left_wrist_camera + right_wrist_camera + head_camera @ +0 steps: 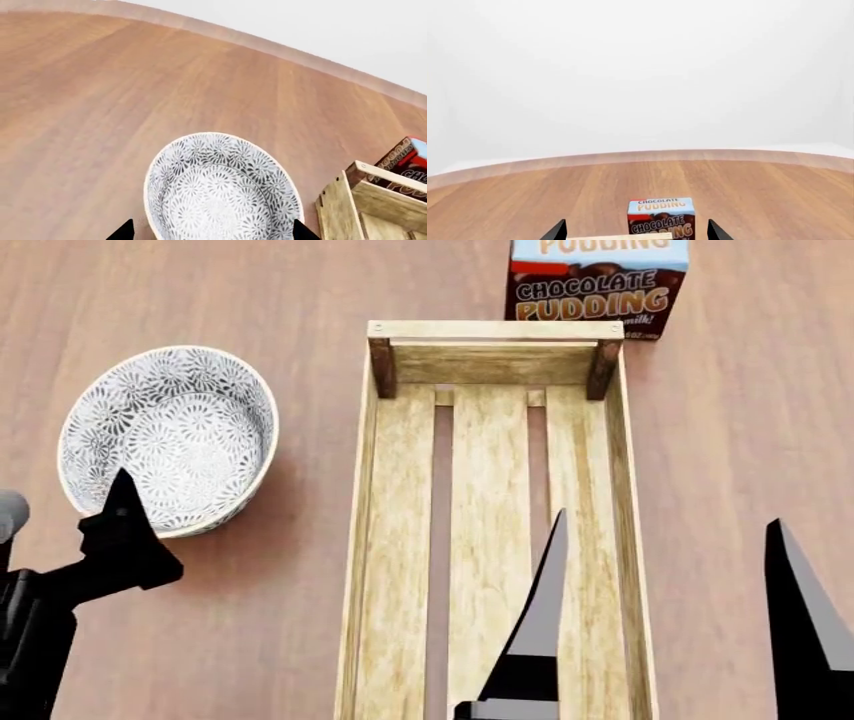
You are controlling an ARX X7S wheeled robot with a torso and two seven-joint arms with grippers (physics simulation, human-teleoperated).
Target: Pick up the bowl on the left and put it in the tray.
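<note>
L gripper (212, 231) wide open, empty | floral bowl (220, 190) betw. fingertips, ungrasped | advice: lower, pinch rim | crate tray (494, 540) beside.

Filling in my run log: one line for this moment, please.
stage: approach | left gripper: open, at bowl | bowl: on table, outside tray | right gripper: open, idle

The upright blue-and-brown cardboard carton (597, 285) reads "CHOCOLATE PUDDING" on its front face; the top face repeats "PUDDING", partly cropped. Smaller print is illegible.
</note>
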